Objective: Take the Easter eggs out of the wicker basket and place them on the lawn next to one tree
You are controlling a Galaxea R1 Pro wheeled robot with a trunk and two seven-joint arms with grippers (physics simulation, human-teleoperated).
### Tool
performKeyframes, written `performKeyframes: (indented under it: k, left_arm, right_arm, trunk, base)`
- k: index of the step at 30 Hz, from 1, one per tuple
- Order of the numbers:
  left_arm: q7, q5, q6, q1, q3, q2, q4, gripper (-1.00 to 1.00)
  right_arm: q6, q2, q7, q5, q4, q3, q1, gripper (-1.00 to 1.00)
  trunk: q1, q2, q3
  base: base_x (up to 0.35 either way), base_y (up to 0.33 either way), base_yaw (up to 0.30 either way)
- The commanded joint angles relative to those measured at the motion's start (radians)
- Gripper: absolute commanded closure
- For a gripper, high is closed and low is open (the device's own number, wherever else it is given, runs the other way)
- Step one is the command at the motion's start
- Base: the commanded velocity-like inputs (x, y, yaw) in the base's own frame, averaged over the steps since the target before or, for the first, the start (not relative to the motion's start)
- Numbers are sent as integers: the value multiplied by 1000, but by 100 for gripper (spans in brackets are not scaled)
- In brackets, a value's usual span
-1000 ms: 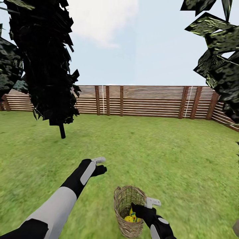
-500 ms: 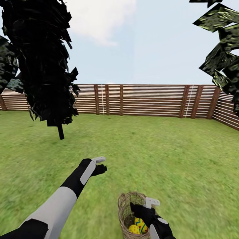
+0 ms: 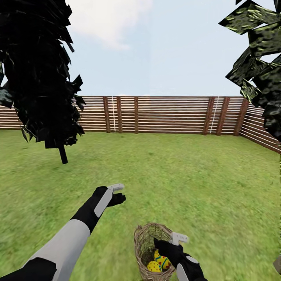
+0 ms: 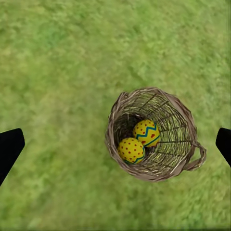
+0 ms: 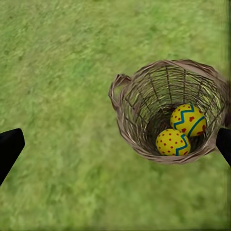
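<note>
Egg pickup stage. Basket (image 3: 153, 249) sits on the grass (image 3: 187, 175), w/ two eggs (image 5: 182, 130) visible inside; a third can't be made out. Right hand (image 3: 173, 242) hovers just over the basket rim, fingers apart. Left hand (image 3: 116, 194) near the basket, fingers apart, empty. Next, probably: right hand dips into the basket and closes on one egg.

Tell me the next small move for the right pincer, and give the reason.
Probably lower the right pincer into the wicker basket and shut it on the nearer of the Easter eggs. Its fingers are spread wide and it hovers at the basket's rim, holding nothing, while two eggs lie touching at the bottom. The left pincer hangs farther off over the lawn.
</note>
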Motion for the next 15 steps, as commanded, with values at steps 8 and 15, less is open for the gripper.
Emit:
performKeyframes:
  k: [8,15]
  left_arm:
    - [10,11,2,0,-3,1,-1,-100]
    - [10,11,3,0,-3,1,-1,-100]
  right_arm:
    - [4,-1,-8,-10,-1,1,0,-100]
    - [4,-2,-8,-10,-1,-1,0,-100]
  trunk:
    - [0,-1,-12]
    - [0,-1,-22]
  base:
    - [0,0,-166]
    - [0,0,-177]
